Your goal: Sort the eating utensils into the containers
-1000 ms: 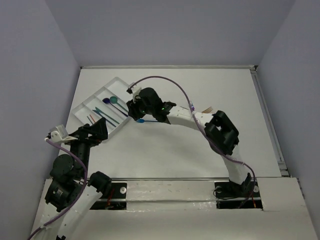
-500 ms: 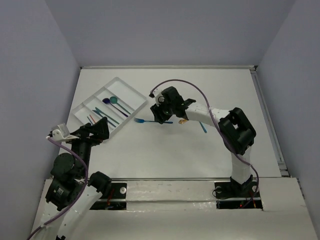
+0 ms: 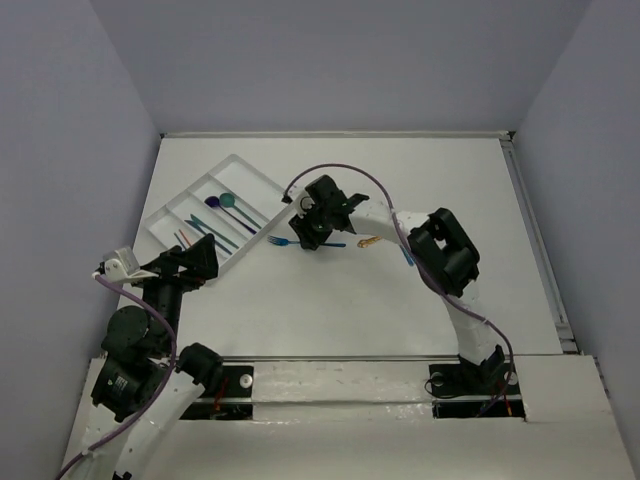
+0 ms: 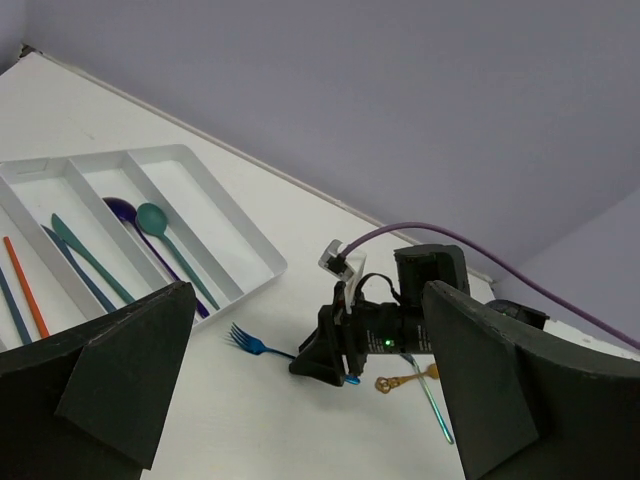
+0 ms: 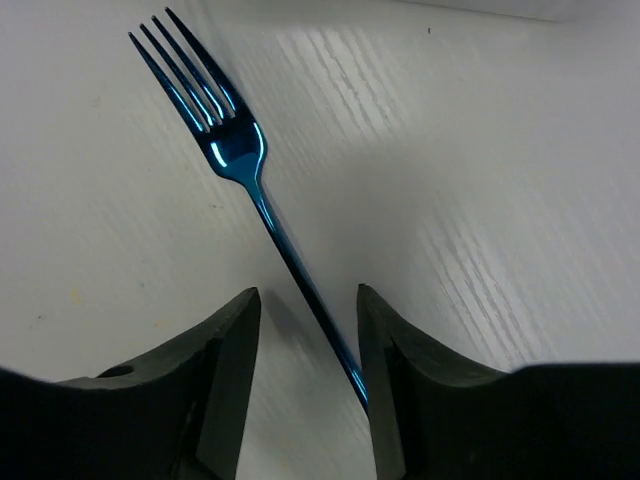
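Observation:
A blue fork (image 3: 283,241) lies on the table just right of the white cutlery tray (image 3: 262,180). My right gripper (image 3: 312,236) is down over the fork's handle. In the right wrist view the gripper (image 5: 305,298) is open, with the handle (image 5: 290,255) running between its fingers, close to the right one, and the tines pointing away. The tray (image 4: 252,243) holds a purple spoon (image 4: 122,210), a teal spoon (image 4: 154,216), a teal knife (image 4: 80,250) and an orange utensil (image 4: 22,285). My left gripper (image 3: 188,264) is open and empty beside the tray's near edge.
An orange-brown utensil (image 3: 370,240) and a thin teal utensil (image 3: 405,253) lie on the table right of the fork, also in the left wrist view (image 4: 400,380). The right arm's purple cable (image 3: 345,172) arcs above. Walls close in the table at back and sides.
My right gripper swung right, away from the tray, then came back left and down over the fork's handle. The fork stayed on the table. The left arm has not moved.

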You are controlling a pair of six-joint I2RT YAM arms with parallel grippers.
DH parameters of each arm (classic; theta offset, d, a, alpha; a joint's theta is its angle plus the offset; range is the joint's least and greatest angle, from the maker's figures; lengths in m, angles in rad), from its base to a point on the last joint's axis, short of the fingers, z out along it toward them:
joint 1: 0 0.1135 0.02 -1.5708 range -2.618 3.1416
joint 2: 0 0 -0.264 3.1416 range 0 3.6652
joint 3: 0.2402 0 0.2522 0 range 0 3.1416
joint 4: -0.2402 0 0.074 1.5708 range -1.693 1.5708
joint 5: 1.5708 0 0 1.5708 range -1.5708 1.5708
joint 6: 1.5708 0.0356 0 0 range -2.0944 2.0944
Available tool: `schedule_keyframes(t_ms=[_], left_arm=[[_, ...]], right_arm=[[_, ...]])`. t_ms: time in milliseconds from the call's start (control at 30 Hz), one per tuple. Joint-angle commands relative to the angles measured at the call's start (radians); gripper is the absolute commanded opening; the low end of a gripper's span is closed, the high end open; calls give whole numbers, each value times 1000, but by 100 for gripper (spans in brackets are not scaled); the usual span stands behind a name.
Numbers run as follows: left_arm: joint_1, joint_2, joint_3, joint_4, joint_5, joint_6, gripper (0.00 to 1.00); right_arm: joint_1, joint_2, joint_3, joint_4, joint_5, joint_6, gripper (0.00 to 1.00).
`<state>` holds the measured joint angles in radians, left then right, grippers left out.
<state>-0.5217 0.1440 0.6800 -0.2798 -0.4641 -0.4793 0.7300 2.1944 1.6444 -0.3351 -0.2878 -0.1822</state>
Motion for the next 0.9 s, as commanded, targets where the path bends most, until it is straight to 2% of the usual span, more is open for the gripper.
schedule_keyframes(t_ms=[0,33,100,167,233,267,467,633,767,867], left_arm=[[3,14,-8,47,7,15,99],[3,12,-8,47,7,15,99],[3,14,-8,47,7,13,99],[12,14,-8,48,7,16,99],[12,14,-8,48,8,18,99],[12,16,-8,48,8,18,99],[12,16,-8,51,10,18,99],[12,12,-8,51,10,19,99],[12,9,-8,50,10,19,99],[12,8,-8,48,8,19,99]], right_arm=[[51,44,57,-54,62,-30,46],[63,54,66,-58,106,-36,34],[72,59,63,-55,148,-39,20],[72,51,55,-48,147,-40,14],[72,36,28,-38,164,-37,2],[72,9,14,-22,168,-37,0],[72,-148,-104,47,153,-10,0],[72,-257,-118,71,87,3,0],[72,-246,-77,145,67,24,0],[72,-164,32,200,159,70,0]])
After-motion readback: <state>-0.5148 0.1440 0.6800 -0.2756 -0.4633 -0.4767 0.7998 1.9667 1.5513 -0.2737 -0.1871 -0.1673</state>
